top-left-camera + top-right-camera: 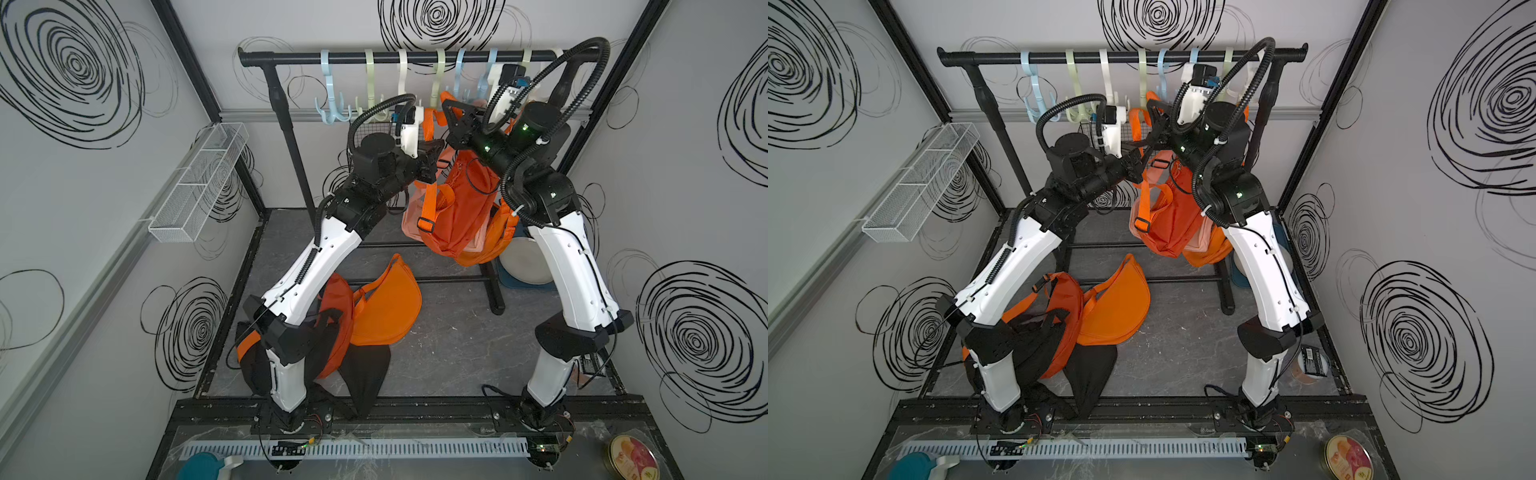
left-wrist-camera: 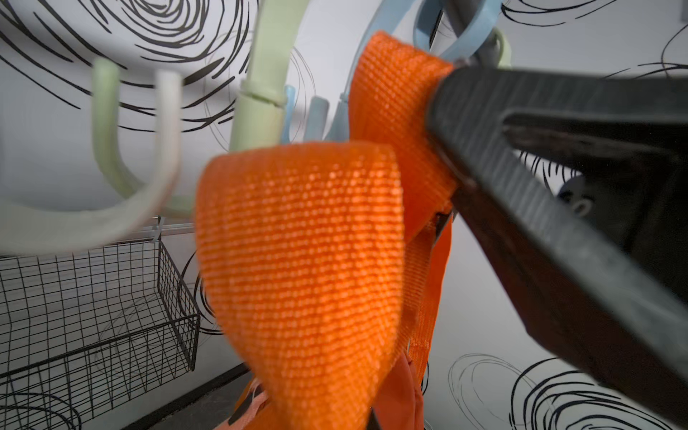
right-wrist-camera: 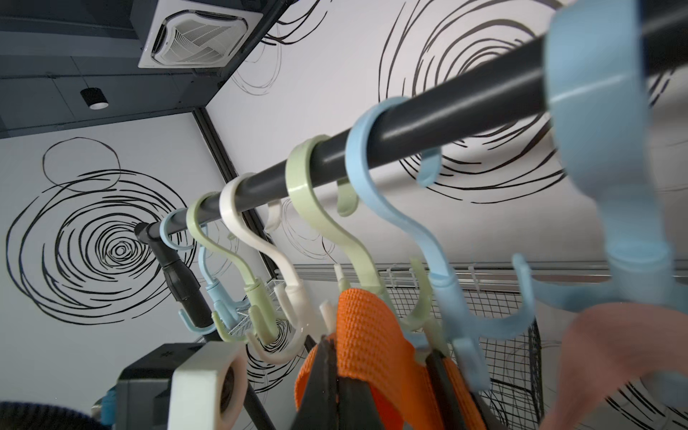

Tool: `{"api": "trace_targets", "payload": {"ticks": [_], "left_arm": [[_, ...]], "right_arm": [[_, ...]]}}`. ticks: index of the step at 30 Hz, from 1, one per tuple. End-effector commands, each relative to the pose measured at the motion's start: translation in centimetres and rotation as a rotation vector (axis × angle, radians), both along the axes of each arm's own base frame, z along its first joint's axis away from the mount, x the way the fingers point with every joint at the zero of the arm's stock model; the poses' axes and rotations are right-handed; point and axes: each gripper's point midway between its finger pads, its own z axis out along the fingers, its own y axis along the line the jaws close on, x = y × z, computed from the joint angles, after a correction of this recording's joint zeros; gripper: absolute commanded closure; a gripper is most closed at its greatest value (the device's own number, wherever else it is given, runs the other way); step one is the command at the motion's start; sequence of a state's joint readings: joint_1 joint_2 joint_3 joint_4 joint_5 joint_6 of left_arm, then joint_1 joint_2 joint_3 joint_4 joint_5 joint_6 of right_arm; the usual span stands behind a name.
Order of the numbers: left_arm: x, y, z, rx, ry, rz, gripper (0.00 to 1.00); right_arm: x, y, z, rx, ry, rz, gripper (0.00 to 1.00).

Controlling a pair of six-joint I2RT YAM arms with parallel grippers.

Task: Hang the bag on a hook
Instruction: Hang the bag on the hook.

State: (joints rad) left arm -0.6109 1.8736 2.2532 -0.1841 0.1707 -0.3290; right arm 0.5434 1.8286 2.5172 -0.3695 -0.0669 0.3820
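An orange bag (image 1: 457, 208) (image 1: 1177, 216) hangs by its webbing strap between both arms, below the black rail (image 1: 291, 58) with its row of pastel hooks. My right gripper (image 1: 451, 118) (image 3: 337, 357) is shut on the strap (image 3: 361, 327), holding it up just under a green hook (image 3: 327, 223) and beside a white hook (image 3: 260, 242). My left gripper (image 1: 430, 164) (image 1: 1136, 164) is shut on the same strap lower down. In the left wrist view a strap loop (image 2: 298, 242) hides my own jaws, and the right gripper's fingers (image 2: 558, 156) clamp the webbing.
A pale pink bag (image 1: 409, 226) hangs behind on a blue hook (image 3: 595, 186). More orange (image 1: 386, 307) and black (image 1: 368, 382) bags lie on the floor by the left arm. A black wire basket (image 2: 93, 309) sits behind the rack and a white one (image 1: 199, 183) on the left wall.
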Motion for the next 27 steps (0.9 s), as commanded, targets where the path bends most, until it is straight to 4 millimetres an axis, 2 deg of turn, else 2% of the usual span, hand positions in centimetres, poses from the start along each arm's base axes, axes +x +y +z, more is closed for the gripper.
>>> {"api": "trace_targets", "payload": {"ticks": [1,7,12,18,27], "left_arm": [[-0.6,1.0,2.9,-0.056,-0.055,-0.034,1.00],[0.0,1.8,3.1,-0.077,-0.037,-0.059,1.00],[-0.3,1.4,3.6,-0.088,-0.034,-0.102,1.00],[0.4,0.3,1.2,-0.062,0.014,-0.141,1.00],[0.0,-0.4,-1.5,-0.057,0.072,-0.170,1.00]], "right_arm": [[-1.0,-0.4,1.9,0.041,-0.046,0.025,1.00],[-1.1,-0.8,2.2,0.046,-0.053,0.023,1.00],[-1.4,-0.9,2.8,0.056,-0.072,0.028,1.00],[-0.5,-0.2,0.8,0.029,-0.015,0.039,1.00],[-1.3,-0.4,-1.6,0.025,0.031,0.045,1.00]]}}
